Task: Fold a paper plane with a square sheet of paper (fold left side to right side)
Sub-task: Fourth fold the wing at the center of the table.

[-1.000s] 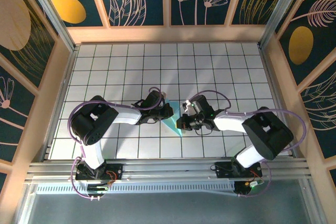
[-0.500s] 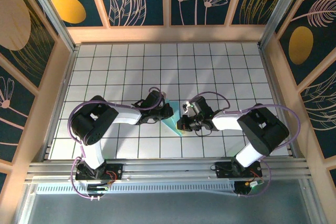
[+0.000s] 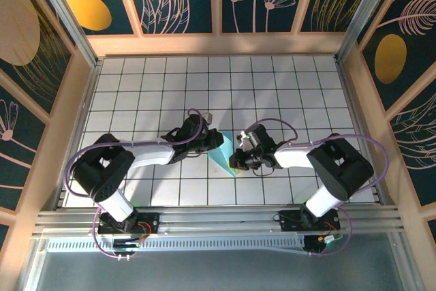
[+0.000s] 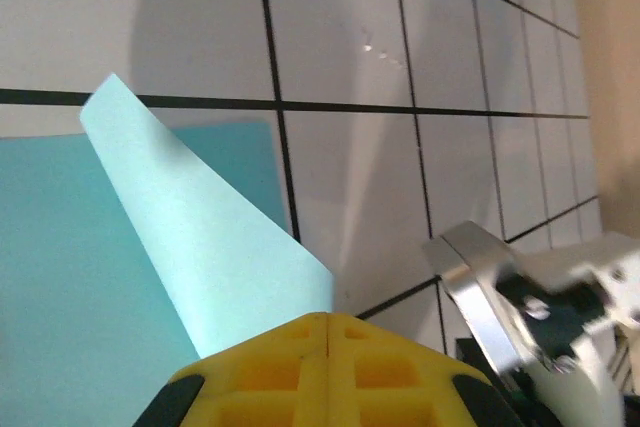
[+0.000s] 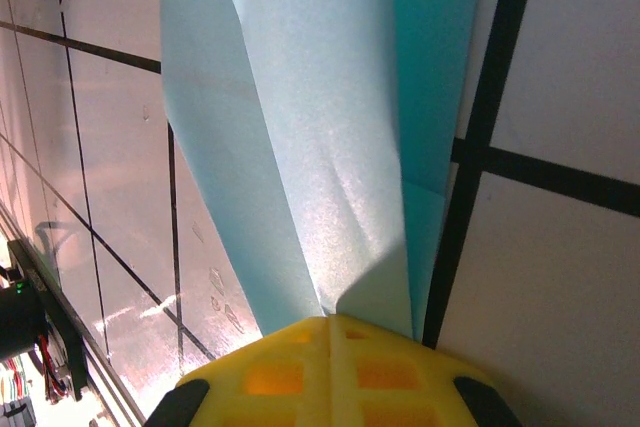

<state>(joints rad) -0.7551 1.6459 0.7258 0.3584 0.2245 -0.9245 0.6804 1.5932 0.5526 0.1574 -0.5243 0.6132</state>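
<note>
Light-blue creased sheet of thin paper (image 3: 222, 156) is lying near the middle of the white gridded counter (image 3: 272, 86), one flap curling upward. The left hand (image 3: 216, 142) is shut and empty, raised beside that curling flap at the sheet's far end, while the right hand (image 3: 235, 162) is pinching the right edge close to its pointed near end, gripping tight.

left arm (image 3: 146, 155): white links, bulky black joints | right arm (image 3: 294, 159): same white-and-black build | purple cables (image 3: 272, 122) looping off both | finger pads (image 4: 300, 372): yellow, waffle-grid moulded | bases (image 3: 122, 223): black, orange-red wiring | silver metal bracket (image 4: 480, 287), black fittings
</note>
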